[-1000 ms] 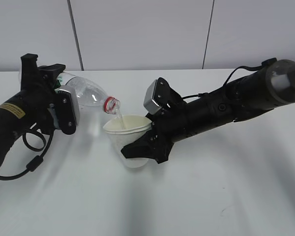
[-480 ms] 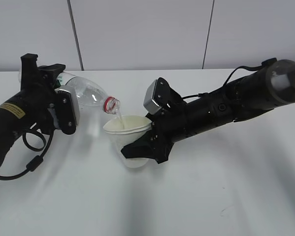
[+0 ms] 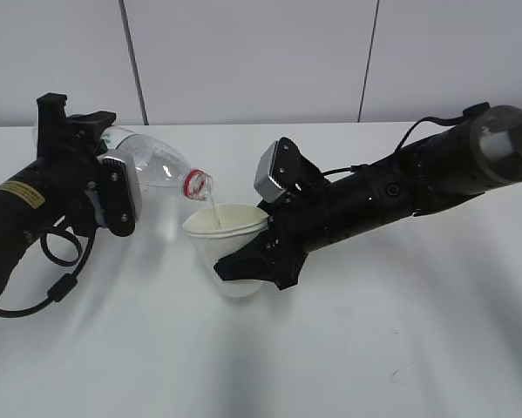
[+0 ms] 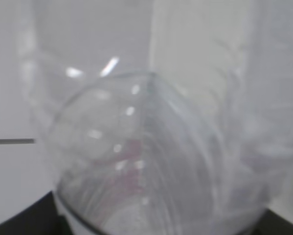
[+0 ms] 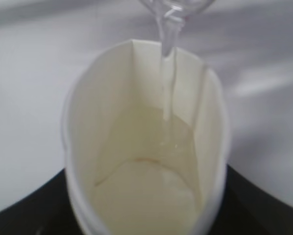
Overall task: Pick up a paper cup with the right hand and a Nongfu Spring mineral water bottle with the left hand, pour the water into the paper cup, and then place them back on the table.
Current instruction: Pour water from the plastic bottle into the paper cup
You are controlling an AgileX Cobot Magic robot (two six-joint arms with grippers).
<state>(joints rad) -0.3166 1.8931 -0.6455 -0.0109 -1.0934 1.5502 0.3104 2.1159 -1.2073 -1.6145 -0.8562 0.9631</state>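
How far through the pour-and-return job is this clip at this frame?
Done: the right hand grips the paper cup, and the left hand grips the bottle. In hand: a water stream falls into the partly filled cup. Left: stopping the pour and setting both on the table.

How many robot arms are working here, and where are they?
2. The left tool holds the tilted bottle at left; the right tool grips the paper cup at centre.

Left hand and right hand reach inward above the table, fingers clamped shut.
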